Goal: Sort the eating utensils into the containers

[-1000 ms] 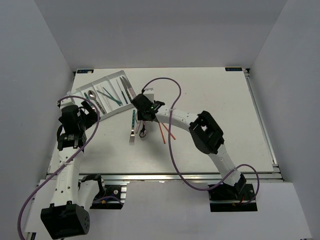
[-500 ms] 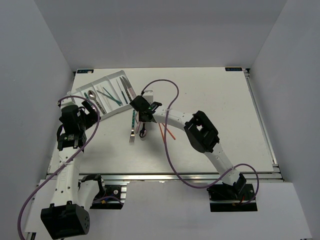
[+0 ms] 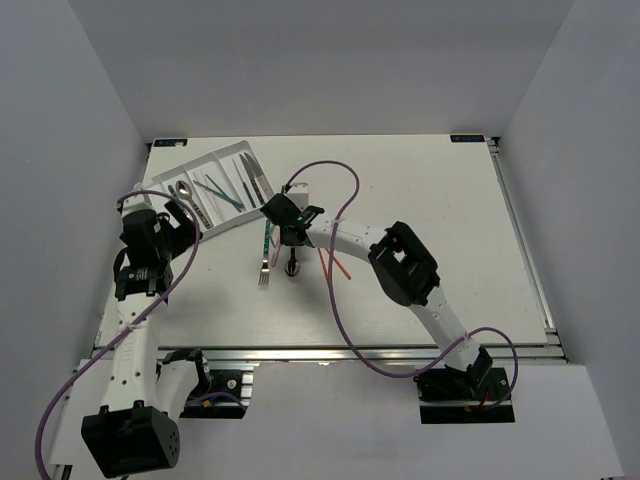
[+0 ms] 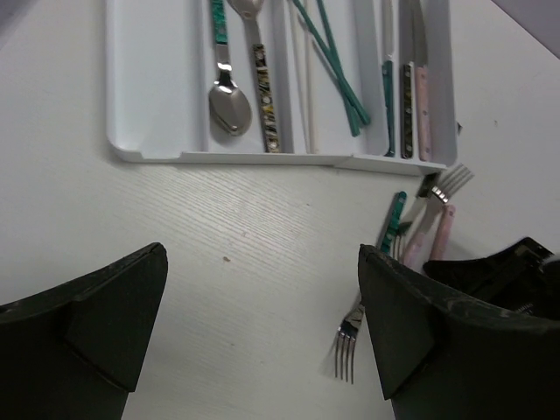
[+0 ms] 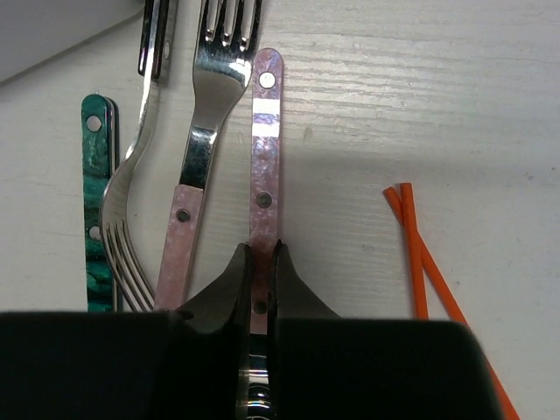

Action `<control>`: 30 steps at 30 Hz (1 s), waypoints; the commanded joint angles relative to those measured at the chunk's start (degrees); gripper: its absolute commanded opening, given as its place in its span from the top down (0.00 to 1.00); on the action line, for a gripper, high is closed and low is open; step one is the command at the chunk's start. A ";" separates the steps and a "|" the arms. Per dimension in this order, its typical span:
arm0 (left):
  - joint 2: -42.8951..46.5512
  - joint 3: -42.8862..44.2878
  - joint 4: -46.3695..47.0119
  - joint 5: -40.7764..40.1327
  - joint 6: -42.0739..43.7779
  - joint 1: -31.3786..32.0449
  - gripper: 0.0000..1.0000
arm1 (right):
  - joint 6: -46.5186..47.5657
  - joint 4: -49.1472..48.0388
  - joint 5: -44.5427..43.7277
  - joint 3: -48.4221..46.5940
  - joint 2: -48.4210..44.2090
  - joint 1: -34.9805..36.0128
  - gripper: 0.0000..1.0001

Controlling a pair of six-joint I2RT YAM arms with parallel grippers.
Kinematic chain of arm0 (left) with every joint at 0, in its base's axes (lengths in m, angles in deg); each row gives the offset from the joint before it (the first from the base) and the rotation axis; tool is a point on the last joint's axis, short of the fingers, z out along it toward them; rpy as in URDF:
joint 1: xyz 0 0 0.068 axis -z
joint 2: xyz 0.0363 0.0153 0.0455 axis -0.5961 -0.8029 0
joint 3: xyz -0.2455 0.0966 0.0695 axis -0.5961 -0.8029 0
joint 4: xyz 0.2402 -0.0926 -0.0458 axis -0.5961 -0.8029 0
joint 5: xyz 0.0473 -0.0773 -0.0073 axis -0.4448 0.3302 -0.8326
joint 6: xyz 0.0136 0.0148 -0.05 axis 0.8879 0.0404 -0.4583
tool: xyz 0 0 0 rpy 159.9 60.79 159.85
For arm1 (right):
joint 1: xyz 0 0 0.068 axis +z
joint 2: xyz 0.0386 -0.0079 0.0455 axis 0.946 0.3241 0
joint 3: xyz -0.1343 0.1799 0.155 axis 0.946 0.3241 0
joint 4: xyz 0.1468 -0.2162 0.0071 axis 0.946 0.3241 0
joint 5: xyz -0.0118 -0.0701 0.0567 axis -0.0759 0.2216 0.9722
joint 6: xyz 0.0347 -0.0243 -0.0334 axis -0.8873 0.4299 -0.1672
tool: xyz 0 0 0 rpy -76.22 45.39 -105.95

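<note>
From above, shows the tray point(image 3: 205, 186) askew at the far left of the surface point(image 3: 430, 200), the left jaws hanging near its near end, the right jaws low over a cluster just beside its near right corner, with a teal fork point(image 3: 265, 262) on one side and orange chopsticks point(image 3: 334, 262) on the other. Cannot tell from here how either pair of jaws stands. From the left wrist, shows the left jaws spread wide with nothing between them, above bare surface. Makes plain what the top view blurs: a spoon point(image 4: 229, 105), teal chopsticks point(image 4: 337, 61) and three handles point(image 4: 404, 109) side by side, each kind in its own compartment. From the right wrist, shows the right jaws pinched narrow on a pink handle point(image 5: 265, 149), a pink fork point(image 5: 206, 122) just beside it, the teal fork's handle further out and the chopsticks apart on the other side. Hides all of the tray but one corner.
</note>
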 commanded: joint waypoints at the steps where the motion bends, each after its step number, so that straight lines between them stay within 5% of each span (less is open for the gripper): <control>1: -0.64 -0.21 2.72 7.30 -1.06 0.36 0.02 | -0.23 2.09 2.44 3.69 -1.29 -0.30 1.00; 8: -2.50 -6.62 17.30 31.33 -13.44 3.25 0.02 | 3.90 -13.54 8.59 22.04 -21.81 -0.04 1.00; 13: -1.09 -7.42 24.07 27.74 -21.35 14.31 0.02 | 7.24 -22.07 14.37 32.33 -32.13 1.28 1.00; 21: -4.69 -7.34 29.45 22.46 -26.20 22.24 0.03 | 10.23 -40.71 27.06 42.81 -41.54 4.79 1.00; 30: -6.19 -6.11 25.07 20.26 -24.70 22.34 0.28 | 10.76 -41.42 22.31 42.02 -43.83 8.49 1.00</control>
